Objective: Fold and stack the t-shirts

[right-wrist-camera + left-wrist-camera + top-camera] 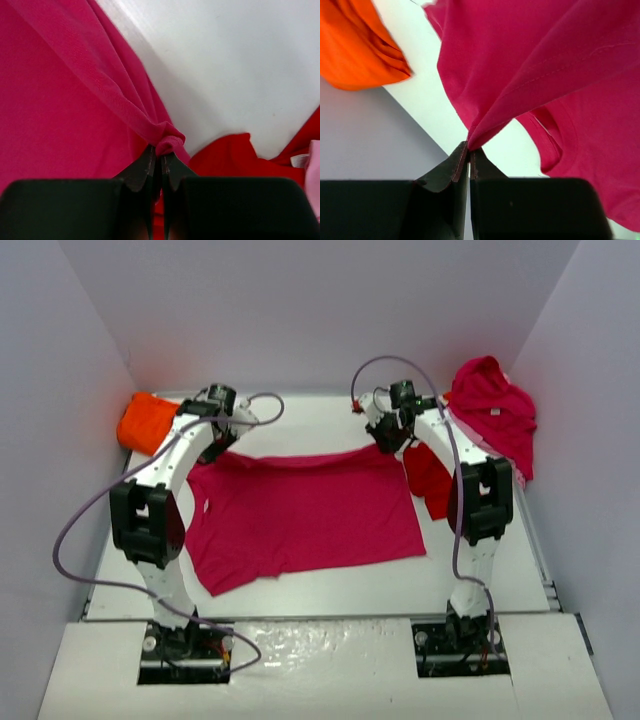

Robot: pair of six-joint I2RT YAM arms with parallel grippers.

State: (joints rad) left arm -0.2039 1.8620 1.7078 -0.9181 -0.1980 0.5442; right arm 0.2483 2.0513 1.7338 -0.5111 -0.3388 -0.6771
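A magenta t-shirt (300, 510) lies spread on the white table, its far edge lifted between the two arms. My left gripper (222, 430) is shut on the shirt's far left corner; the pinched cloth shows in the left wrist view (485, 127). My right gripper (388, 438) is shut on the far right corner, bunched at the fingertips in the right wrist view (167, 142). A folded orange shirt (148, 422) sits at the far left and shows in the left wrist view (355, 45). A red shirt (430, 480) lies beside the right arm.
A heap of crimson and pink shirts (495, 415) lies at the far right corner against the wall. Grey walls enclose the table on three sides. The white table (330, 585) shows bare in front of the magenta shirt.
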